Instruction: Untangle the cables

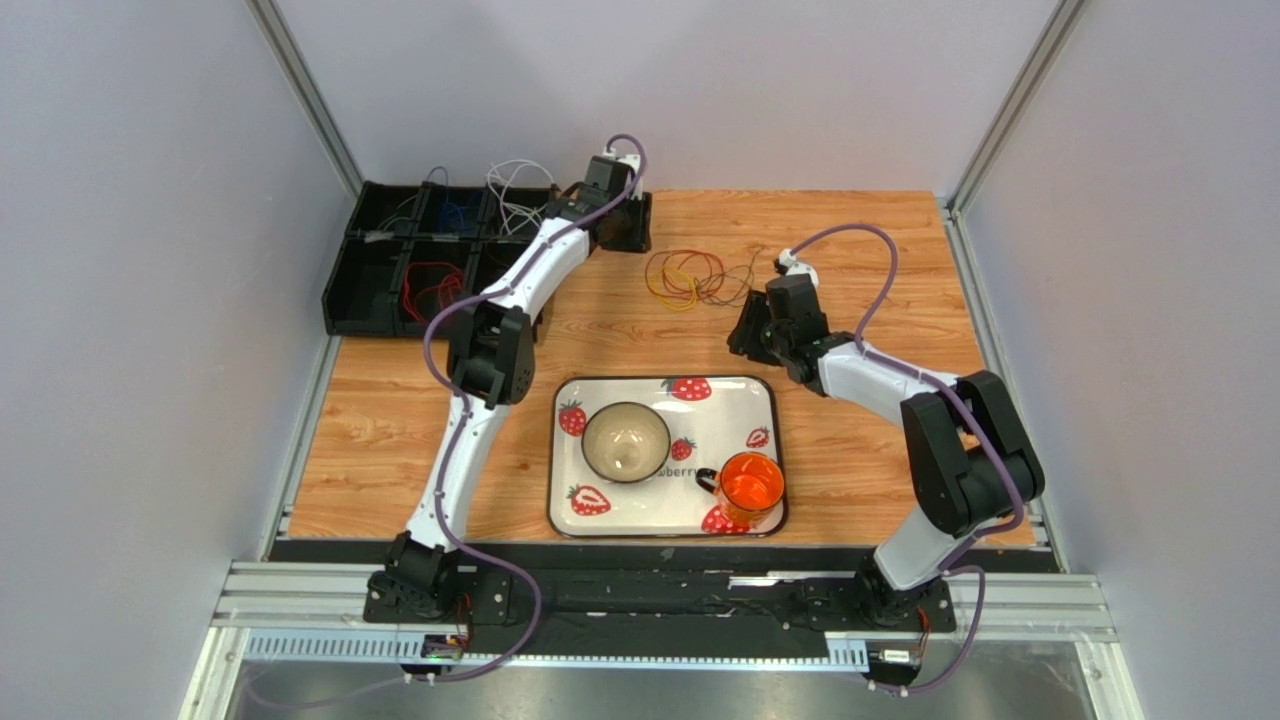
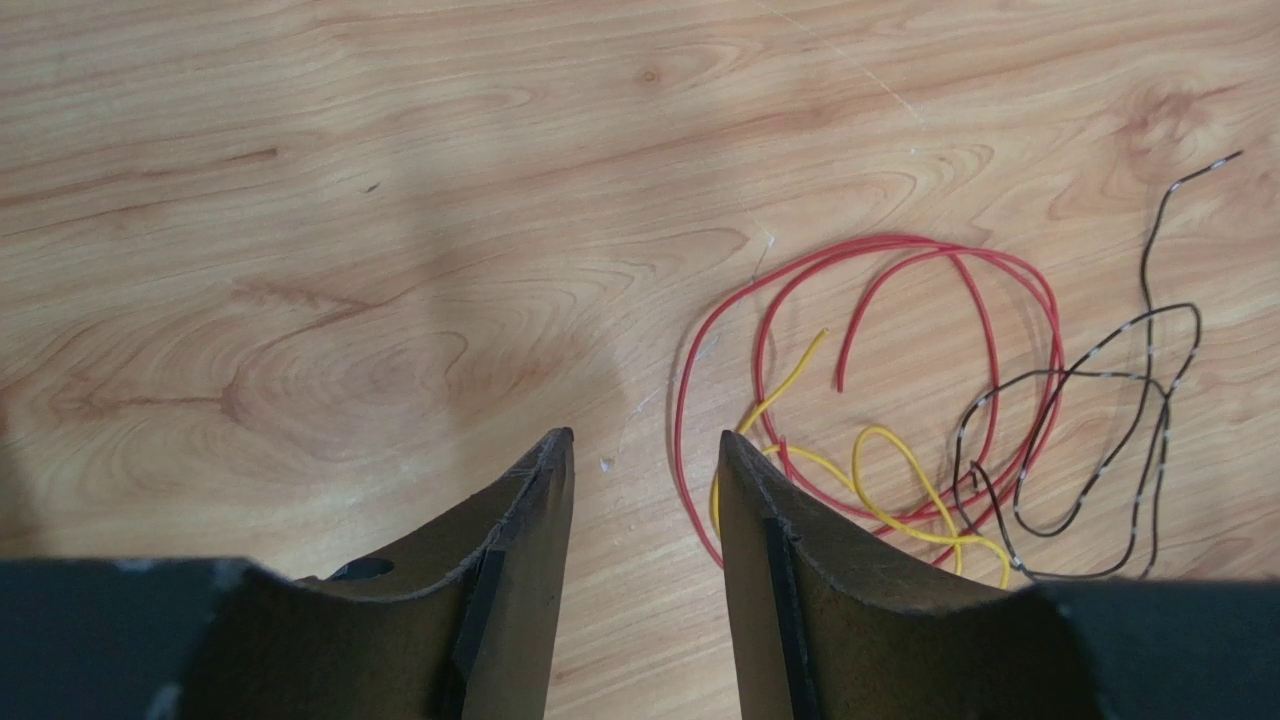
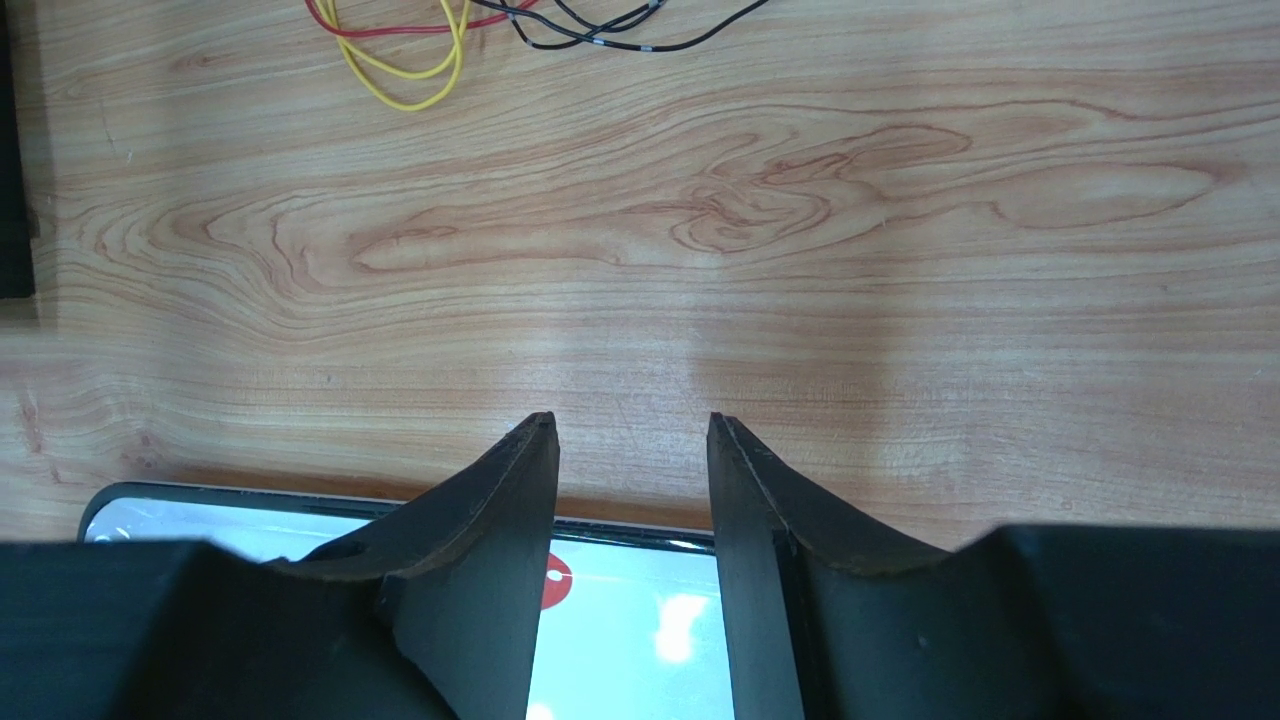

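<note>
Top external view first, says Mia. Where do the cables (image 1: 688,278) lie?

Jon: In a loose tangle on the wooden table (image 1: 391,435), towards its far side and about midway across. The two hands flank it, neither touching it. More loose wires (image 1: 436,281) sit in the compartments of a black bin (image 1: 349,285) at the far left corner.

Mia: And the left hand (image 2: 643,443)?

Jon: Partly open, its fingers parted over bare wood with nothing between them. In the left wrist view the red cable (image 2: 902,240) loops just to the right of it, with the yellow cable (image 2: 887,443) and the black cable (image 2: 1157,311) crossing through the loops. The red loop runs behind one finger in that view; I cannot tell whether they touch.

Mia: The right hand (image 3: 631,425)?

Jon: About half open too, and it grips nothing. It hangs above the wood just beyond the far rim of the strawberry tray (image 1: 669,384), with the tangle apart from it on the far side.

Mia: What is on the tray?

Jon: A bowl (image 1: 627,443) on its left half and an orange cup (image 1: 750,485) at its near right corner.
</note>
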You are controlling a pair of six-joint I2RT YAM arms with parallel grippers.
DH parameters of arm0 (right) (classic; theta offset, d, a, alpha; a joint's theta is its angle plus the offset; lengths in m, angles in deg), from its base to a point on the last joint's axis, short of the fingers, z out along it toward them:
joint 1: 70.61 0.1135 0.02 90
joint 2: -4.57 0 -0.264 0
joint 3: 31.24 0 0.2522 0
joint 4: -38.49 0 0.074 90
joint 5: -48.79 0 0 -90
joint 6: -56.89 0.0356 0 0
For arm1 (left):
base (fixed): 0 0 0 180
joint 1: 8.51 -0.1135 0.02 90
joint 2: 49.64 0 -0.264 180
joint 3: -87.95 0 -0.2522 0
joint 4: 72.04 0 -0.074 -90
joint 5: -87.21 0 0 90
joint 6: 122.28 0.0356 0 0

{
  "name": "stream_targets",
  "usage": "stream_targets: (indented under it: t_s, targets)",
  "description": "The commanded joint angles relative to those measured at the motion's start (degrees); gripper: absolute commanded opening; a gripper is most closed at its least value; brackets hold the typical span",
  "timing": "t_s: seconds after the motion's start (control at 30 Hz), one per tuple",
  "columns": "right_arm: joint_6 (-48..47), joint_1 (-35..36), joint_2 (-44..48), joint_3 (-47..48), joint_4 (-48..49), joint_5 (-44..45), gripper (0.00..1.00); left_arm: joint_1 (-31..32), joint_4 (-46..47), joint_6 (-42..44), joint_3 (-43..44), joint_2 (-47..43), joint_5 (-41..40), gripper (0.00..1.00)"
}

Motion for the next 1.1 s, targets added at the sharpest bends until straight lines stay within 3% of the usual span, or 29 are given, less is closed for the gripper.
stream_targets:
  t_s: [0.0, 0.13, 0.33, 0.5, 0.7, 0.93, 1.07]
  targets:
    - [-0.7, 0.3, -0.9, 2.4, 0.9, 1.0, 0.45, 2.7, -1.3, 6.2, 4.0, 1.0, 1.4, 0.46]
    - [-0.7, 0.2, -0.9, 2.3, 0.9, 1.0, 0.45, 4.5, -0.1, 9.9, 3.8, 0.3, 1.6, 0.45]
    - [-0.7, 0.3, -0.9, 2.5, 0.8, 1.1, 0.45, 5.8, -0.2, 11.2, 3.8, 0.5, 2.0, 0.61]
    - [-0.6, 0.3, -1.1, 2.7, 0.9, 1.0, 0.45, 6.3, -2.0, 12.4, 6.0, 2.1, 3.0, 0.62]
    - [-0.6, 0.3, -1.2, 2.8, -0.8, 1.1, 0.45, 6.3, -2.6, 13.2, 6.1, 1.9, 4.5, 0.44]
    - [-0.6, 0.3, -1.3, 3.1, -1.2, 1.3, 0.45, 6.3, -6.6, 12.7, 4.5, 1.3, 5.6, 0.07]
    - [-0.7, 0.2, -1.4, 3.2, -1.4, 1.2, 0.45, 6.4, -7.1, 11.5, 1.4, -0.3, 5.9, 0.00]
